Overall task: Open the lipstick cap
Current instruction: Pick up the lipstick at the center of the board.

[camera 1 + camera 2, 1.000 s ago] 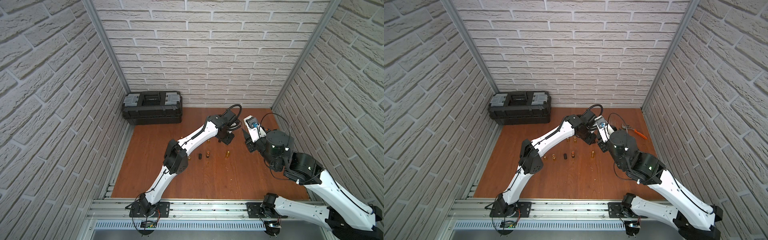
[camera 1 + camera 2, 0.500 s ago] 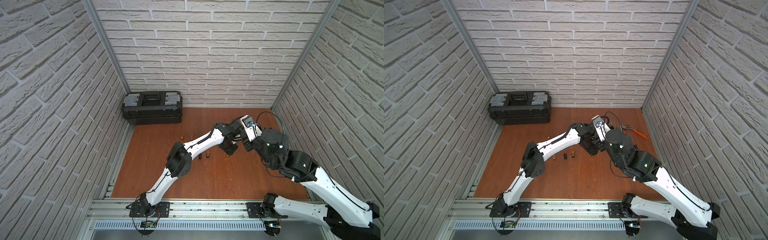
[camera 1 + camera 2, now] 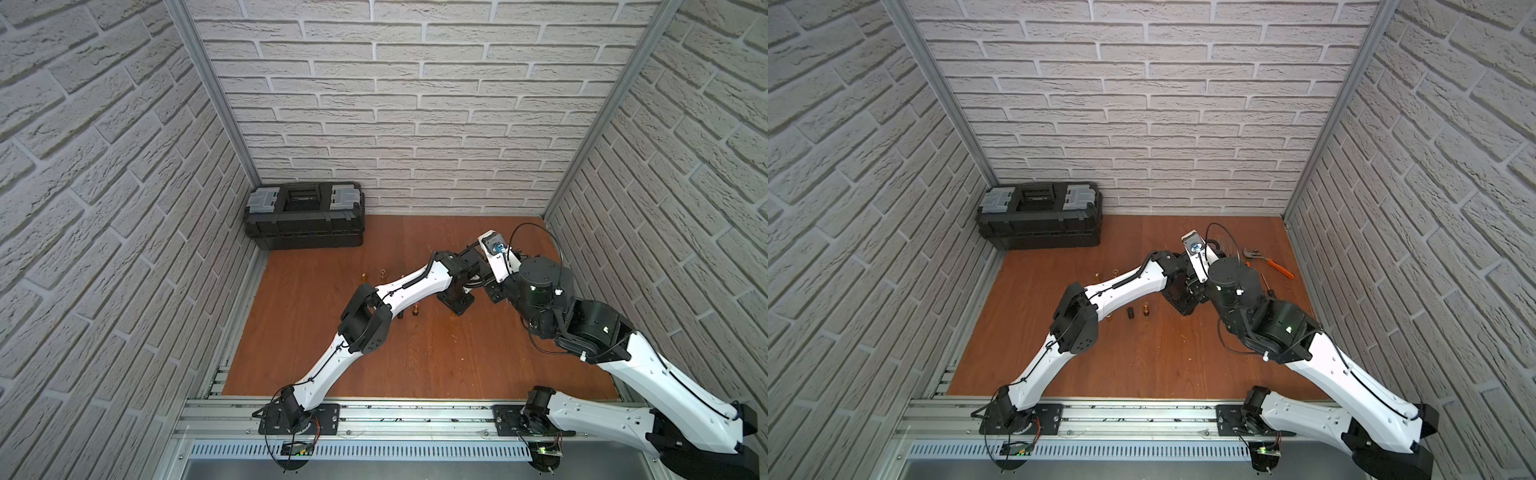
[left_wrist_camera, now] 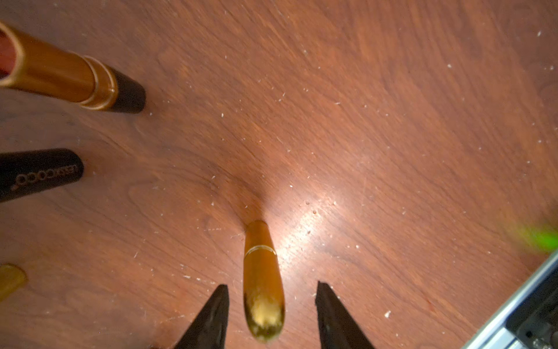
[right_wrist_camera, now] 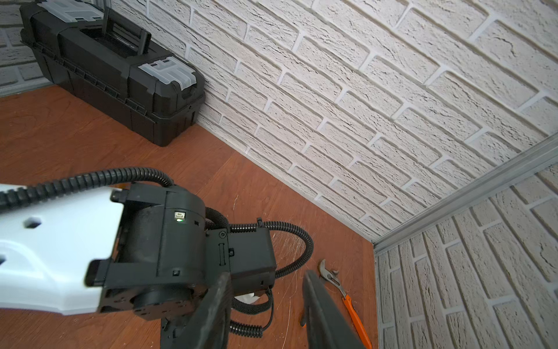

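Gold lipstick (image 4: 262, 278): light, slippery, tippy; pinch cap (image 4: 263, 293) above ring (image 4: 259, 248); left jaws open around it; right jaws open, empty; toolbox (image 3: 305, 216) at 10 o'clock.

You have two arms in glossy white shells, left arm (image 3: 415, 286) and right arm (image 3: 648, 374) alike; bulky black joint housings (image 3: 365, 328) sit between the links; a black ribbed cable (image 5: 90, 178) runs along the left wrist, beside a small green light (image 5: 180, 220); the left gripper (image 4: 271, 284) ends in black fingers (image 4: 211, 317) tapering to wedges.
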`<state>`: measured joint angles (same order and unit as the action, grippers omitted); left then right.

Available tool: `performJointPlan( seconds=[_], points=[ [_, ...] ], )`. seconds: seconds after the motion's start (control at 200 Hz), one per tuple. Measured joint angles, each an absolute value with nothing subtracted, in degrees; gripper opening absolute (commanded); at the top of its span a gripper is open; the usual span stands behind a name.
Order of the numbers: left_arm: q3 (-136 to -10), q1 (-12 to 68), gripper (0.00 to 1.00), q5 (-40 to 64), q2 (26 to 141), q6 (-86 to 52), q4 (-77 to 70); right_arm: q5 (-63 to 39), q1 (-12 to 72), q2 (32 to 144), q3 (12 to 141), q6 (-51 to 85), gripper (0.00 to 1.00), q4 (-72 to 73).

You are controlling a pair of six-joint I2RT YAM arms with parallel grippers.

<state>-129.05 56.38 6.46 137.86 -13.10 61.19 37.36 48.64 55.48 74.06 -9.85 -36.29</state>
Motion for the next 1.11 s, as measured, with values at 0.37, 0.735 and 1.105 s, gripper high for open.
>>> performJointPlan(
  seconds=[0.37,0.735,1.105],
  points=[
    [-129.36,56.38,0.40,5.19,138.21,-13.08,60.86,37.30,48.64,55.59,74.06,-9.82,0.40,-36.29],
    [-129.38,56.38,0.24,4.75,138.32,-13.04,59.96,37.30,48.64,55.70,74.04,-9.80,0.40,-36.34],
    [-130.63,55.81,0.07,5.52,138.74,-12.93,60.75,37.32,48.64,55.70,74.00,-9.67,0.41,-36.47]
  ],
)
